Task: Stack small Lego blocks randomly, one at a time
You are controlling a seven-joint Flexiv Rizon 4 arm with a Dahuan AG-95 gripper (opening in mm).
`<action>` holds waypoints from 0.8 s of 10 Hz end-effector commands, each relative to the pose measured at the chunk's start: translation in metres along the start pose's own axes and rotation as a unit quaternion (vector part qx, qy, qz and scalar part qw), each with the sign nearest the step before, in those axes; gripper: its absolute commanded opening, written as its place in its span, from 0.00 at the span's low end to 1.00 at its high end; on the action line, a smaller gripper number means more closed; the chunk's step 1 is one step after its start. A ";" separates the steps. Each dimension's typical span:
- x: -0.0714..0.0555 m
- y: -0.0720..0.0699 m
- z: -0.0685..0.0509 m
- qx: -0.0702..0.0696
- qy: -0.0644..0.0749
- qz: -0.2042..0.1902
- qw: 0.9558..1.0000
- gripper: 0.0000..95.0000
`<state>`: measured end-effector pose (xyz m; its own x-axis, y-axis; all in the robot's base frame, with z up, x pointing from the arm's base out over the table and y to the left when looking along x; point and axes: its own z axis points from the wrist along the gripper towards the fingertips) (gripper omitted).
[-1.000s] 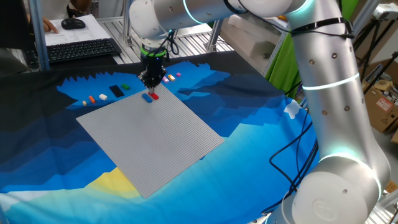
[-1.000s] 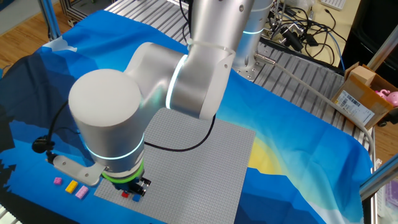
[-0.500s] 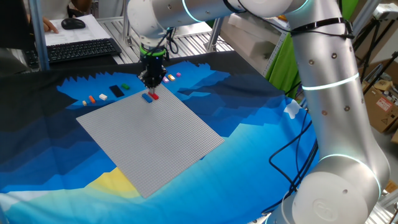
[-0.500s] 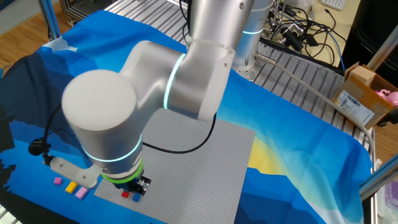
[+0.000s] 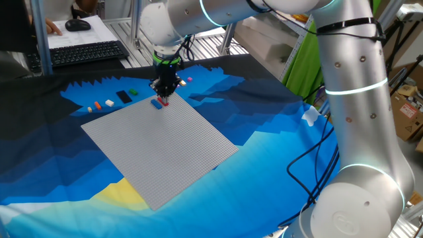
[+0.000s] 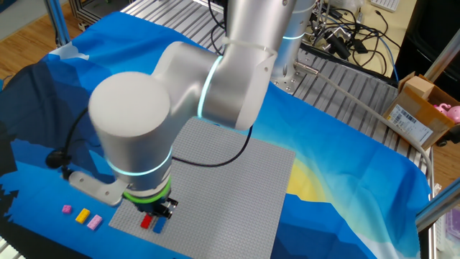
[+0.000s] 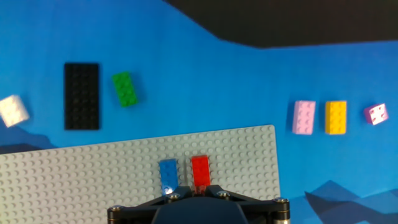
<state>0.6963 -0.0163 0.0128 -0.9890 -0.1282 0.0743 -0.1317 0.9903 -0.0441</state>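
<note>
Two small Lego blocks, a blue one (image 7: 168, 172) and a red one (image 7: 200, 170), sit side by side on the grey baseplate (image 7: 93, 174) near its far edge. My gripper (image 7: 189, 188) is shut just behind them, its tips close over the red block's near end; whether they touch it I cannot tell. In one fixed view the gripper (image 5: 164, 92) hangs right over the red block (image 5: 164, 101) and the blue block (image 5: 156, 103). In the other fixed view the gripper (image 6: 154, 212) stands above the red block (image 6: 147, 221).
Loose blocks lie on the blue cloth beyond the plate: a green one (image 7: 125, 88), a white one (image 7: 12, 110), a pink one (image 7: 303, 117), a yellow one (image 7: 336, 117) and a small pink one (image 7: 376, 114). A flat black piece (image 7: 81, 95) lies beside the green one. A keyboard (image 5: 86, 53) lies further back.
The hand and wrist have shifted slightly sideways over the plate's edge, showing more of the red and blue blocks in the other fixed view. Both blocks stay in place.
</note>
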 end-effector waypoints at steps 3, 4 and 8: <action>0.002 -0.001 -0.004 0.001 -0.001 0.008 1.000 0.00; 0.002 -0.001 -0.004 0.001 -0.002 0.010 1.000 0.00; -0.003 -0.001 -0.006 -0.002 -0.002 0.014 1.000 0.00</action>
<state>0.7024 -0.0161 0.0190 -0.9929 -0.0970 0.0687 -0.0997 0.9943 -0.0382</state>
